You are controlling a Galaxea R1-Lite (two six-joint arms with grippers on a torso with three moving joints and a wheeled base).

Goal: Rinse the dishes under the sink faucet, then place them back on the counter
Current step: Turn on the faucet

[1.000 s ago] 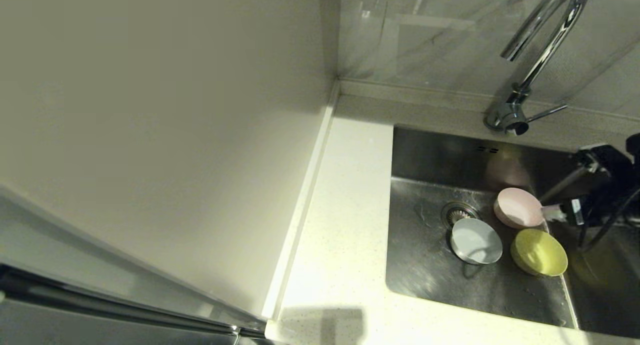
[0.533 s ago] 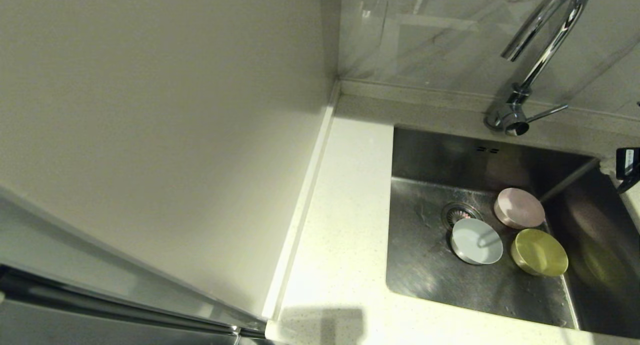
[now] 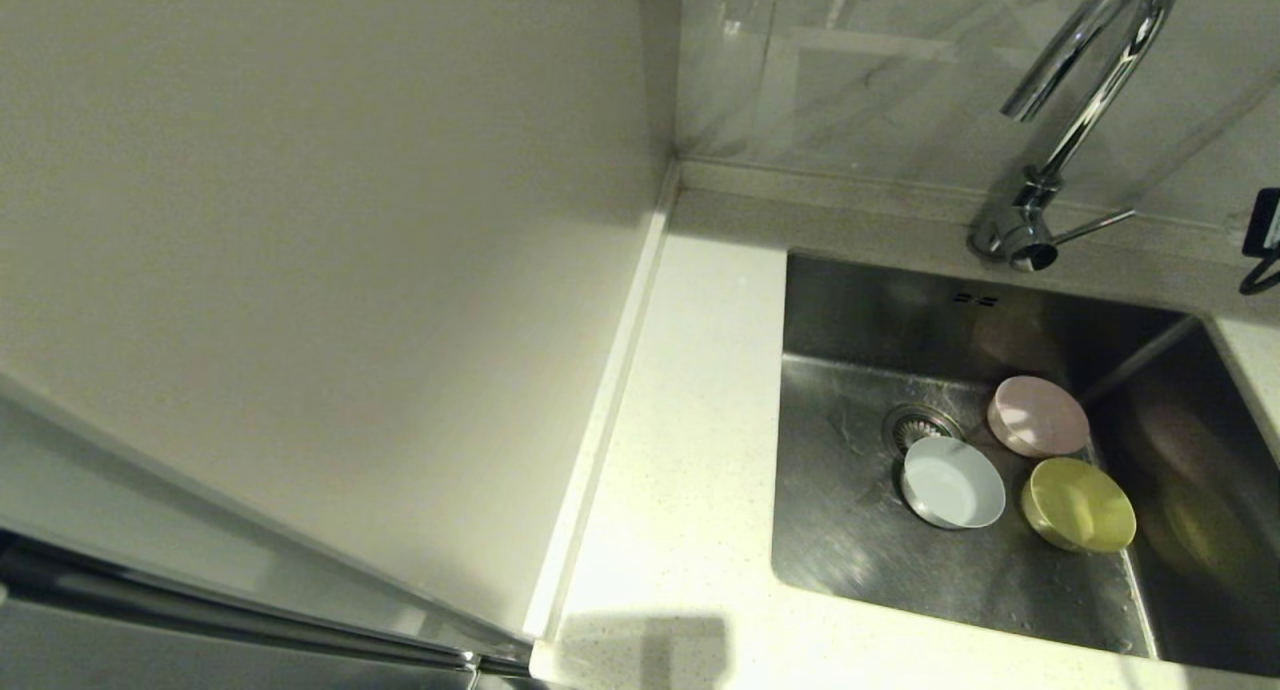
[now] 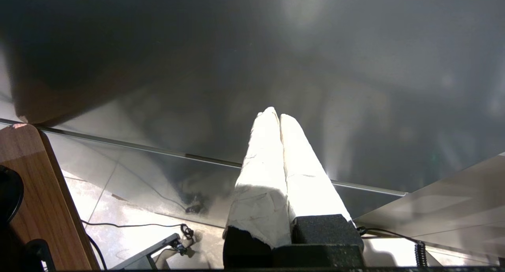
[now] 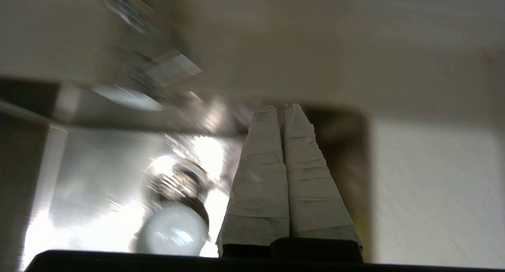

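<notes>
Sink (image 3: 850,530) holds pink bowl (image 3: 1038,416), blue-white bowl (image 3: 953,483), yellow-green bowl (image 3: 1078,504) near drain (image 3: 915,426). Faucet (image 3: 1075,110) behind. Right tool (image 5: 281,108) clenched, empty; left tool (image 4: 275,113) clenched, parked.

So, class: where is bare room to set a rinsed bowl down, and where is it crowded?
Free: the white counter between the raised edge strip and the sink. Crowded: the sink floor around the drain, where the pink bowl, blue-white bowl and yellow-green bowl cluster.
</notes>
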